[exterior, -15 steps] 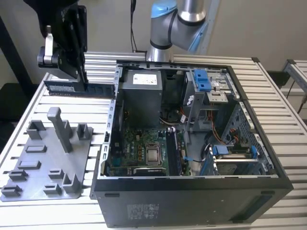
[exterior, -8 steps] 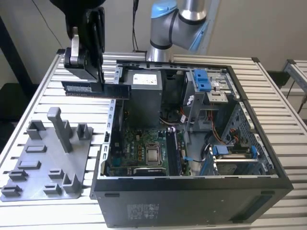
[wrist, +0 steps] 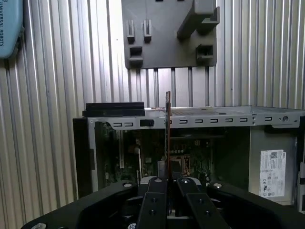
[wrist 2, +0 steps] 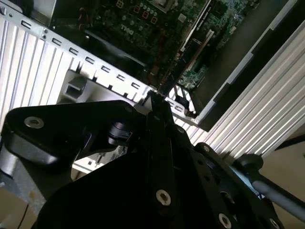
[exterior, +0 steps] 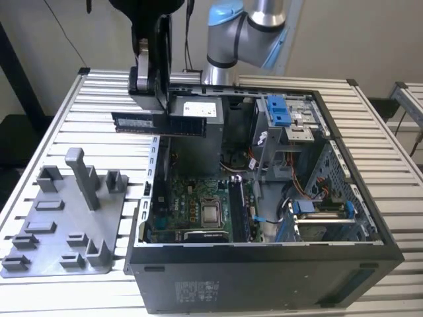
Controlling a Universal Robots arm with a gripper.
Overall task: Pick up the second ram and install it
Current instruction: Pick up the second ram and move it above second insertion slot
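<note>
Exterior view: the gripper is hanging above the open PC case, over the case's far corner on the exterior view's left. The jaws are pinching tight on the second ram, gripping it at approx. mid-length by its upper edge. The stick is riding level in the air, long side horizontal. One end is sticking out beyond the case wall and the other is crossing in front of the grey PSU inside the case. It is sitting well above the motherboard, which is lying flat on the case floor, and isn't touching any slot. The arm is reaching in from behind the case. A grey fixture tray is resting on the slatted surface beside the case, on the exterior view's left.

In the first wrist view the second ram is showing edge-on as a thin line. It is coming out from between the two black fingers of the gripper, w/ no gap either side, and is crossing the case's perforated rim. The fixture tray is lying beyond the case.

In the second wrist view the gripper is hanging above the case edge w/ the motherboard beyond it.
</note>
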